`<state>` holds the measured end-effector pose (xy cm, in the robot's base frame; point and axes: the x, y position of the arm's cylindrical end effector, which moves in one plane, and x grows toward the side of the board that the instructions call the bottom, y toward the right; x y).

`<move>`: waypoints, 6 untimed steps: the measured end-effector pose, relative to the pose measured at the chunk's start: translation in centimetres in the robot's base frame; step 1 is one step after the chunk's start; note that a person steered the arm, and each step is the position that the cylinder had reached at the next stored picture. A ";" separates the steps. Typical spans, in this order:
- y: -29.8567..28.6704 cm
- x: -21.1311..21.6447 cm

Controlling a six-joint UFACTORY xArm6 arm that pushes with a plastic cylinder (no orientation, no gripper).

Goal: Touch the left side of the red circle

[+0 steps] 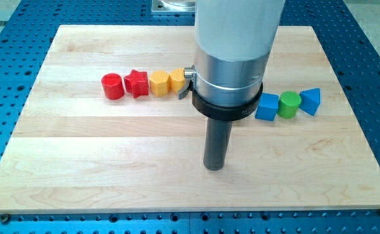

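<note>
The red circle (112, 86) is a short red cylinder at the left end of a row of blocks in the upper left of the wooden board (79, 169). To its right, touching in a line, sit a red star (136, 83), a yellow hexagon (158, 83) and a second yellow block (177, 80), partly hidden by the arm. My tip (214, 166) rests on the board near the middle, well to the right of and below the red circle, apart from every block.
A blue cube (266, 107), a green cylinder (289, 104) and a blue triangle (311, 101) sit in a row at the right. The arm's wide grey body (232, 45) hides the board's upper middle. A blue perforated table (371, 39) surrounds the board.
</note>
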<state>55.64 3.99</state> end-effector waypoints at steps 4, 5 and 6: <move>0.0 0.6; 0.0 0.6; 0.0 0.6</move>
<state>56.22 4.01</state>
